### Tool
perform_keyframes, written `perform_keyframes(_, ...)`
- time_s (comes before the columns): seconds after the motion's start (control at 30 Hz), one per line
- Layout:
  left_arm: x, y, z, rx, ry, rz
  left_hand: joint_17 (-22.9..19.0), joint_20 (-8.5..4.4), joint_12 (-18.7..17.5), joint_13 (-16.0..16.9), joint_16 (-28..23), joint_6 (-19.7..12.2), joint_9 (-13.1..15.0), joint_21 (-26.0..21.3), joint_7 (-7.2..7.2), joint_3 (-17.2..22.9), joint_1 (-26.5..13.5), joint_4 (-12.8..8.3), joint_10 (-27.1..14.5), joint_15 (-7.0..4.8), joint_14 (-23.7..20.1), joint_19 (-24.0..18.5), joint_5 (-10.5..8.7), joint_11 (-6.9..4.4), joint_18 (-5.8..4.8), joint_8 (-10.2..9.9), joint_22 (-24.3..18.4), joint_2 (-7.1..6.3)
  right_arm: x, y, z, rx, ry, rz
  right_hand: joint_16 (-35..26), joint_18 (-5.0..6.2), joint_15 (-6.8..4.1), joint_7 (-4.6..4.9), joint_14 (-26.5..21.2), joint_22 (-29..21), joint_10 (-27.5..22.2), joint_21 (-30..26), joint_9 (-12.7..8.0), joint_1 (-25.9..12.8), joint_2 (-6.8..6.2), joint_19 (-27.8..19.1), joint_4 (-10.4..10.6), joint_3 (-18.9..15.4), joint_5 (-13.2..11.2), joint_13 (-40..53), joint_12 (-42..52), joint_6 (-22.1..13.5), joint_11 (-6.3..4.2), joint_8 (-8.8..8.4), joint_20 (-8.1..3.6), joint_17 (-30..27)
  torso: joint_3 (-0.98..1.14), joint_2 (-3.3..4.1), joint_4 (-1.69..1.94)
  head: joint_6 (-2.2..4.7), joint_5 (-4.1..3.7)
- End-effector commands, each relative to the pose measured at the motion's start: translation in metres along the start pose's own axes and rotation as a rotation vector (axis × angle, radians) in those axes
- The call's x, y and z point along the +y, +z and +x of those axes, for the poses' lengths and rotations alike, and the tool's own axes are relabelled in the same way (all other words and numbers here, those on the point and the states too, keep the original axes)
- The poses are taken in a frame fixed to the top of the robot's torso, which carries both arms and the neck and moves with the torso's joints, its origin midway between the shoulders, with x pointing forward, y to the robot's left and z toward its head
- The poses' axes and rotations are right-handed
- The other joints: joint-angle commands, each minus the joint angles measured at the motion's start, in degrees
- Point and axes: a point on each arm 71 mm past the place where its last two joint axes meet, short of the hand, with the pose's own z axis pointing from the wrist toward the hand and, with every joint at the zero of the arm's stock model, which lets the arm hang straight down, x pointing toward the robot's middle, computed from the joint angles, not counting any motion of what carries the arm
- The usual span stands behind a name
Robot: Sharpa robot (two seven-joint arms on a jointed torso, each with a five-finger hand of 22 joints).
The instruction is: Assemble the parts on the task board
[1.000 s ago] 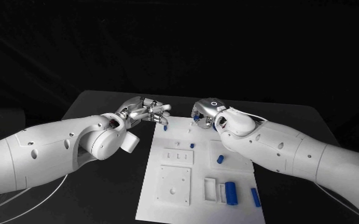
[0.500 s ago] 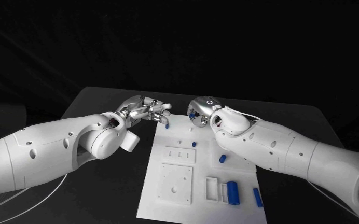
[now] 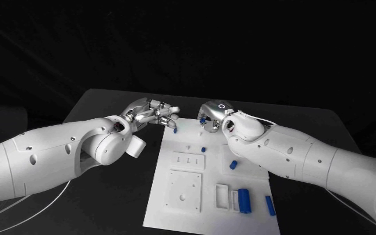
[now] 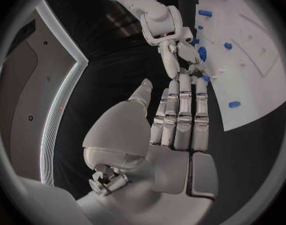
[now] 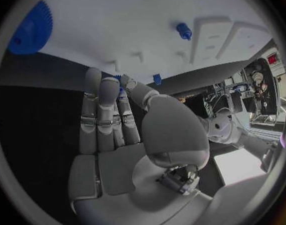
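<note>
Right robot hand (image 3: 211, 116) edged leftward, pinching a blue part (image 3: 202, 119).

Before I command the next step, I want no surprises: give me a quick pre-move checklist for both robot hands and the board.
1. Left robot hand empty: ok, fingers straight, nothing held.
2. Right robot hand grip: cannot tell; blue shows beside its fingers.
3. Hands apart: ok, a gap shows between them.
4. Task board flat on the table: ok.
5. Large blue cylinder lying free at the board's near end: ok.
</note>
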Motion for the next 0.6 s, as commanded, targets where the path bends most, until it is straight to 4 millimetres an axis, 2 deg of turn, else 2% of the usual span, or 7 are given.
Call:
perform_keyframes(0.03, -0.0018, 0.0001, 0.0011, 0.016, -0.003, 0.011, 0.14, -0.07, -0.23, -0.09, -0.26, -0.24, -0.05, -0.24, 0.19, -0.16, 0.3, -0.51, -0.27, 0.04, 0.26, 0.35, -0.09, 0.02, 0.57, -0.23, -0.17, -0.03, 0.0, -0.001, -0.0004, 0.004, -0.014, 0.007, 0.17, 0.88, -0.32, 0.14, 0.15, 0.19, 1.69, -0.22, 0.05, 0.02, -0.41, 0.35, -0.02, 0.33, 0.12, 0.09, 0.19, 0.25, -1.52, 0.13, 0.04, -0.04, 0.02, -0.07, 0.0, -0.09, -0.04)
perform_keyframes(0.4, -0.0022, 0.0, -0.0007, 0.012, -0.002, 0.011, 0.14, -0.07, -0.23, -0.09, -0.26, -0.24, -0.05, -0.24, 0.19, -0.16, 0.3, -0.51, -0.27, 0.04, 0.26, 0.35, -0.09, 0.02, 0.57, -0.23, -0.17, -0.03, 0.002, -0.0022, 0.0006, 0.018, -0.016, 0.004, 0.15, 0.81, -0.32, 0.12, 0.15, 0.95, 1.65, -0.98, 0.05, -0.1, -0.41, 0.51, 0.06, -0.07, 0.12, 0.09, 0.19, 0.23, -1.54, 0.12, 0.04, -0.12, -0.14, 0.0, 0.15, 0.02, -0.23)
perform_keyframes(0.6, -0.0023, 0.0002, -0.0008, 0.013, -0.002, 0.011, 0.14, -0.07, -0.23, -0.09, -0.26, -0.24, -0.05, -0.24, 0.19, -0.16, 0.3, -0.51, -0.27, 0.04, 0.26, 0.35, -0.09, 0.02, 0.57, -0.23, -0.17, -0.03, -0.0008, -0.0021, 0.0032, 0.036, -0.021, 0.016, 0.11, 0.8, -0.31, 0.14, 0.12, 1.09, 1.55, -1.17, 0.04, -0.18, -0.43, 0.53, 0.04, -0.03, 0.17, 0.09, 0.19, 0.16, -1.51, 0.12, 0.04, -0.16, -0.1, 0.06, 0.07, -0.06, -0.21)
